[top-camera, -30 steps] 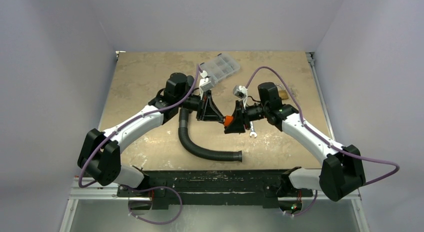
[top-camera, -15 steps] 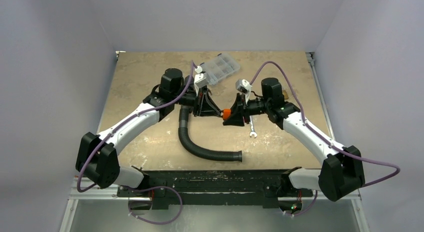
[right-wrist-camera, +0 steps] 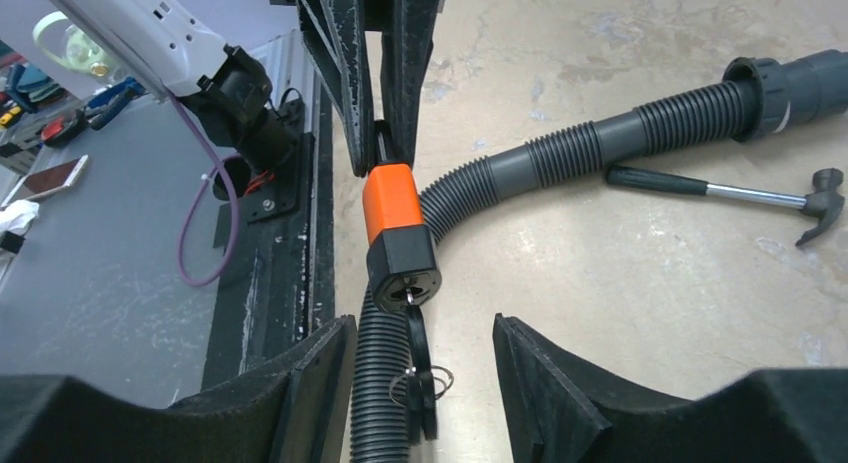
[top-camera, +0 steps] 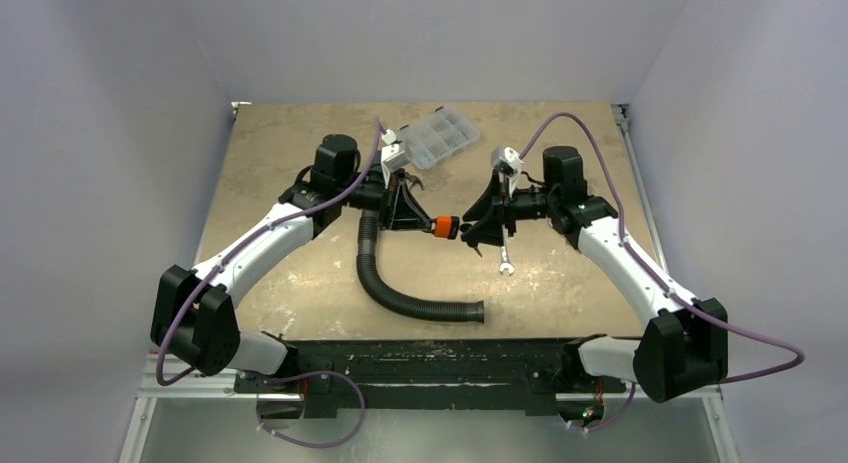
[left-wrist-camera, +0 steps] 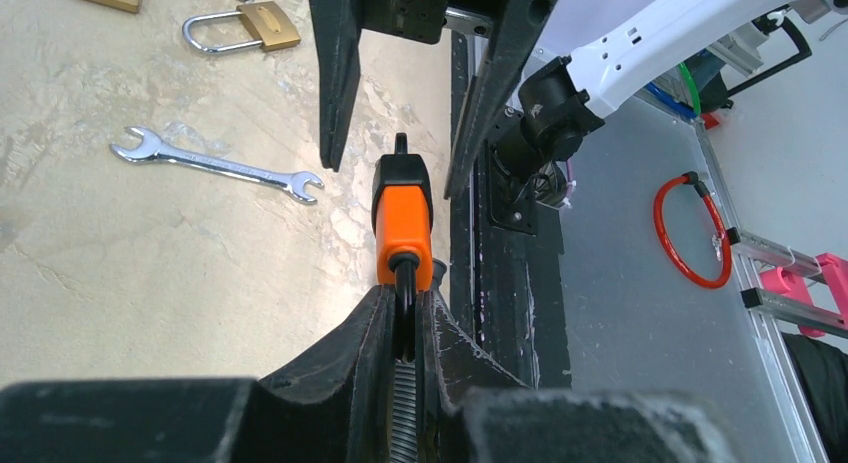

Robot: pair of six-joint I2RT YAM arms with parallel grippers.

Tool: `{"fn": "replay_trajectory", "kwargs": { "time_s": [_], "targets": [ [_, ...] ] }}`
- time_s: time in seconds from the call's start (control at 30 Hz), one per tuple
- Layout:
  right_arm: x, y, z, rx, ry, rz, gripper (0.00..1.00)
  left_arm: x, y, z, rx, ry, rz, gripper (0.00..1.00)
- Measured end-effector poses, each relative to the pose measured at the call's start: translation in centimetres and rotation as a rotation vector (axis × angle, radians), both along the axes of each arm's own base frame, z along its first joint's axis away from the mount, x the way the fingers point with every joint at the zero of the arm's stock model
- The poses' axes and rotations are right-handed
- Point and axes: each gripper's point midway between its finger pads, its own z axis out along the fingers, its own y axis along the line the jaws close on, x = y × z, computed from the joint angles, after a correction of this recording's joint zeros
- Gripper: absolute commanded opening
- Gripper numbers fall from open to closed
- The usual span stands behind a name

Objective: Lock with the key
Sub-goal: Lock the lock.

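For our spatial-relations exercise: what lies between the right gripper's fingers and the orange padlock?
A black-headed key hangs from the orange padlock, between the open fingers of the right gripper, touching neither. The right wrist view shows it.

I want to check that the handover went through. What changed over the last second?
The right end effector opened, let go of the orange padlock and drew back to the right. The padlock shifted slightly left and farther up the table, carried by the left end effector. Unchanged: the left end effector stays clamped on the padlock's shackle, and the hose and wrench lie where they were.
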Motion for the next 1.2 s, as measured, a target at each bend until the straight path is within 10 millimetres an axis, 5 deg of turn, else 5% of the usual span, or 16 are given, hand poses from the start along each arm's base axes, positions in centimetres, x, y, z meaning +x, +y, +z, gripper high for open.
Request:
{"fn": "replay_trajectory", "kwargs": {
  "time_s": [0.23, 0.5, 0.93, 1.2],
  "targets": [
    [0.2, -1.2, -0.1, -0.027, -0.006, -0.011, 0.42, -0.1, 0.0, 0.1, -0.003, 0.000, -0.006, 0.00],
    [-0.4, -1.4, -0.2, -0.030, -0.002, 0.012, 0.38, -0.3, 0.0, 0.2, -0.009, 0.005, -0.015, 0.00],
    [-0.1, -1.1, 0.6, -0.011, -0.012, 0.007, 0.00, 0.1, -0.3, 0.6, -0.027, -0.001, -0.013, 0.00],
    [-0.2, -1.7, 0.4, -0.023, -0.031, 0.011, 0.00, 0.1, -0.3, 0.5, -0.025, -0.001, -0.013, 0.00]
  ]
}}
